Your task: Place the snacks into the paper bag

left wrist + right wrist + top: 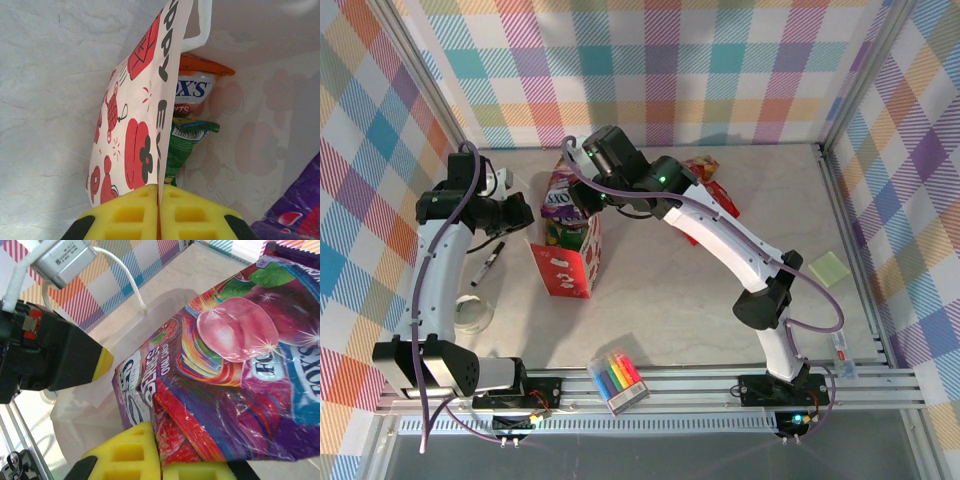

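My left gripper [159,200] pinches a wall of the paper bag [131,150], toward the table's [720,300] left edge; my right gripper [161,462] clamps the purple packet [235,390] over its mouth; dropped askew, it could snag the rim.

Plaid walls [670,70], pale marble table [670,300]

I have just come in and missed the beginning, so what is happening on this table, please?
The left gripper is shut on the rim of the paper bag and holds it upright. The right gripper is shut on a purple packet at the bag's opening. An orange packet and a green packet lie inside the bag. Other packets lie on the table by the right arm.
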